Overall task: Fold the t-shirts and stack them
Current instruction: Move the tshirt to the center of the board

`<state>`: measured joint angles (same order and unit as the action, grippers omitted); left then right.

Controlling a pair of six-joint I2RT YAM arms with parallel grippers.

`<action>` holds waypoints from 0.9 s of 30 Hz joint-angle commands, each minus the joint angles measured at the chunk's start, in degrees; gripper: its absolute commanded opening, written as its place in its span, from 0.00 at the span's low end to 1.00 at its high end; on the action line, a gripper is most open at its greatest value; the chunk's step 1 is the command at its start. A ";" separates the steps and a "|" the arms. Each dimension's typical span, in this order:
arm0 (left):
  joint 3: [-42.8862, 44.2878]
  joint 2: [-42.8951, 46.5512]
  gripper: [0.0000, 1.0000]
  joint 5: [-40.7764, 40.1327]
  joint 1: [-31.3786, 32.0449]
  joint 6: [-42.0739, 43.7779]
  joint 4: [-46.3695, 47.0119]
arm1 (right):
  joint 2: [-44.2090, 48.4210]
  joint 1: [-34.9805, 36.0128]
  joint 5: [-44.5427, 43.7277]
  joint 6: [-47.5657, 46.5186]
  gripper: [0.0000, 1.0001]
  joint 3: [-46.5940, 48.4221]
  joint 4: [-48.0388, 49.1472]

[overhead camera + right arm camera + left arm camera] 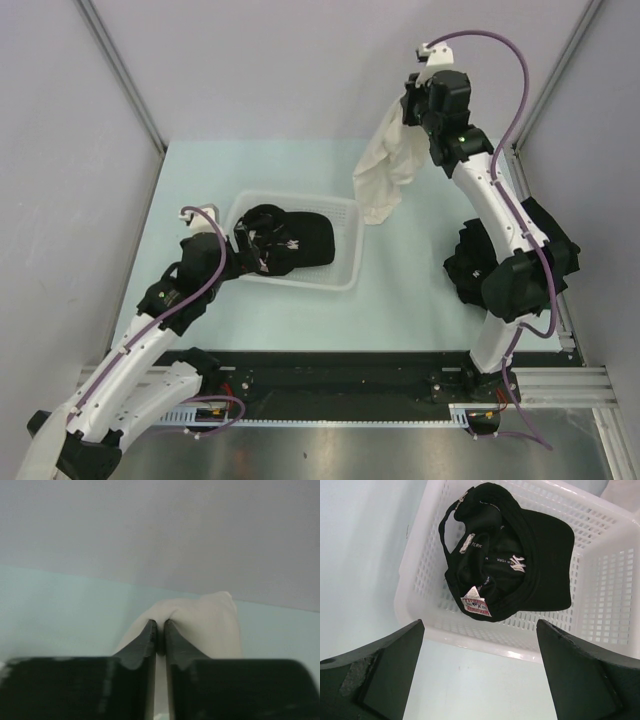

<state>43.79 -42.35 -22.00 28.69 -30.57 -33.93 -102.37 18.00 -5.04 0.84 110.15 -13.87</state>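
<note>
My right gripper (412, 112) is raised high at the back right and is shut on a cream-white t-shirt (385, 175), which hangs limp below it with its lower end near the table. In the right wrist view the fingertips pinch a fold of that cream cloth (215, 625), and the gripper (161, 625) shows almost no gap. A heap of black t-shirts (468, 262) lies on the right, partly hidden under the right arm. My left gripper (222, 250) stands open and empty at the basket's near left edge, its midpoint (480, 630) above the rim.
A white plastic mesh basket (345, 275) sits left of centre, its near rim (470, 642) just ahead of the left fingers. Inside lies a black cap (290, 240) with white "NEW YORK" print (520, 555). Grey walls and metal posts enclose the table.
</note>
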 commanded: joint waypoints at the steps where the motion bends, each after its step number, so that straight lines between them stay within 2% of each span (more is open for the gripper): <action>1: -0.02 0.07 0.99 0.73 -0.30 -0.11 0.97 | 2.79 0.90 -2.78 -2.42 0.24 -0.98 4.29; 4: -0.54 0.16 1.00 0.64 -0.30 -0.19 0.97 | 2.35 1.51 -3.75 -3.65 0.30 -1.43 3.32; 5: -0.81 0.07 0.99 0.55 -0.39 -0.28 0.89 | 2.35 1.69 -4.53 -3.91 0.35 -1.51 2.97; 7: -1.25 -0.10 1.00 -0.23 -0.30 -0.55 0.62 | 2.35 2.04 -4.72 -4.36 0.39 -1.95 2.36; 8: -1.34 -0.71 1.00 -0.67 -0.30 -0.98 0.36 | 2.70 2.13 -5.15 -4.53 0.48 -2.22 2.18; 12: -1.78 -2.47 0.99 -1.64 -0.39 -1.95 -0.34 | 4.28 2.57 -7.09 -4.71 0.63 -4.50 1.74; 22: -3.19 -9.32 0.99 -0.85 -0.30 -3.01 2.12 | 13.33 3.71 -6.56 -2.78 0.66 -14.69 2.18; 27: -2.22 -13.89 0.89 -1.12 -0.30 -2.57 1.32 | 15.00 3.89 -6.91 -2.78 0.66 -17.07 1.31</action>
<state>40.29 -53.56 -23.33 28.69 -32.42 -33.28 -90.26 21.54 -10.76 -2.57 93.91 -13.78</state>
